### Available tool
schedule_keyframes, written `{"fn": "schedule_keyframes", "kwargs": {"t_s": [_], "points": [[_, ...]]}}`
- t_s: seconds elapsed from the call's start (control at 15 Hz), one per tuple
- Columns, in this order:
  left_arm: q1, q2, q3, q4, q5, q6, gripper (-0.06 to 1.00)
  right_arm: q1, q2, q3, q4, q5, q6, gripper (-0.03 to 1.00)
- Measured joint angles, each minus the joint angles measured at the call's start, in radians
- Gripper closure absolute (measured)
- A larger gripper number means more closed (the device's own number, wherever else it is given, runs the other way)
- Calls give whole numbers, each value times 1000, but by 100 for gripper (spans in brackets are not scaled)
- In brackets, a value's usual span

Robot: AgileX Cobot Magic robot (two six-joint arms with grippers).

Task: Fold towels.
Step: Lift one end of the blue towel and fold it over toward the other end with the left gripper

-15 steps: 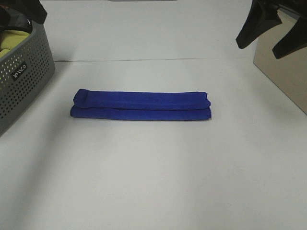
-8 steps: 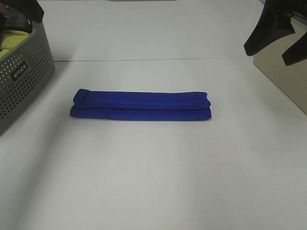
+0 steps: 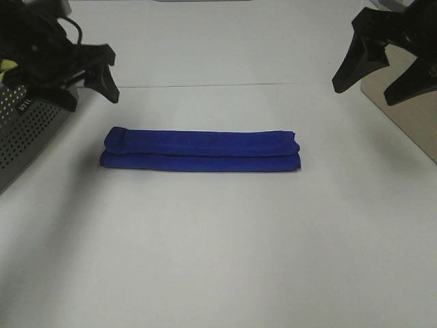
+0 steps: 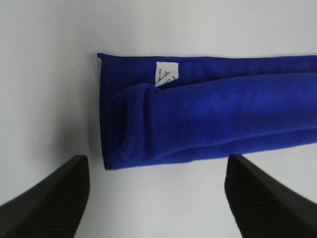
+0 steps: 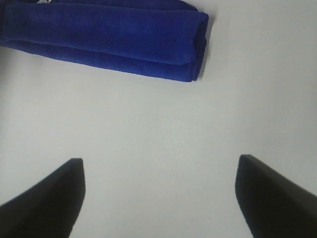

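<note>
The royal-blue towel (image 3: 201, 150) lies on the white table (image 3: 218, 253), folded into a long narrow strip running left to right. My left gripper (image 3: 89, 96) hovers open and empty behind the strip's left end. The left wrist view shows that end (image 4: 208, 119), its white tag (image 4: 166, 74) and my open left gripper (image 4: 158, 198) above bare table. My right gripper (image 3: 369, 89) hovers open and empty behind and to the right of the strip's right end. The right wrist view shows that end (image 5: 109, 37) and my open right gripper (image 5: 158, 198).
A grey perforated basket (image 3: 27, 130) stands at the left edge, partly behind my left arm, with something yellow (image 3: 5, 66) inside. A beige box (image 3: 403, 116) stands at the right edge. A seam (image 3: 225, 85) crosses the table behind the towel.
My left arm has swung in from the top-left corner, over the basket, toward the towel's left end. My right gripper has shifted slightly left and down. The towel has not moved.
</note>
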Motion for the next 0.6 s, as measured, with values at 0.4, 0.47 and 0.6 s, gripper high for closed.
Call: {"fn": "schedule_keyframes", "kwargs": {"t_s": [0.4, 0.47, 0.6], "points": [[0, 248, -72, -123, -151, 95, 22, 0, 81, 0, -10, -58, -1, 19], [0, 277, -108, -129, -143, 99, 22, 0, 84, 0, -10, -65, -1, 19], [0, 321, -160, -129, -118, 99, 22, 0, 84, 0, -10, -71, -3, 19]]}}
